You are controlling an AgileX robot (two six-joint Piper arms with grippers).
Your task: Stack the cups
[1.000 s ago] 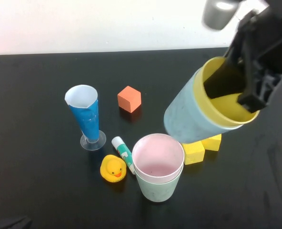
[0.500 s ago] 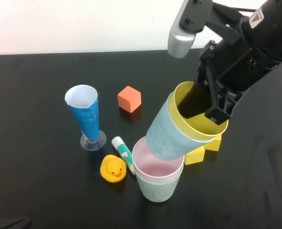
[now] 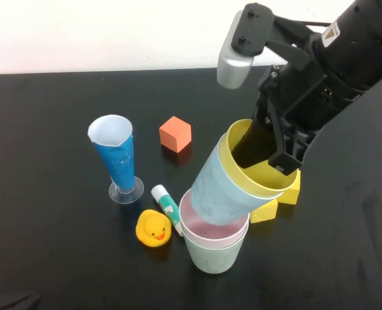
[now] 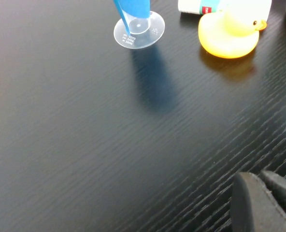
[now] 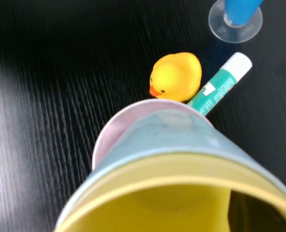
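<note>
A pink cup [image 3: 202, 228] sits nested in a green cup [image 3: 210, 255] at the table's front middle. Above them my right gripper [image 3: 268, 152] is shut on the rim of a yellow cup [image 3: 262, 177] nested in a light blue cup [image 3: 220, 190], with one finger inside the yellow cup. This pair is tilted, and its base dips into the pink cup's mouth. The right wrist view shows the yellow cup [image 5: 181, 203], the light blue cup [image 5: 181, 130] and the pink cup's rim [image 5: 109, 135] beyond. My left gripper [image 4: 266, 203] is shut, high over bare table near the front left.
A tall blue glass [image 3: 117, 158] on a clear foot stands at the left. A rubber duck [image 3: 153, 228] and a glue stick [image 3: 167, 208] lie just left of the green cup. An orange cube [image 3: 175, 134] sits behind, and yellow blocks [image 3: 291, 192] lie right of the stack.
My right gripper has come down and to the left with the light blue and yellow pair; its base has gone from above the table into the pink cup's mouth. The left gripper has not moved.
</note>
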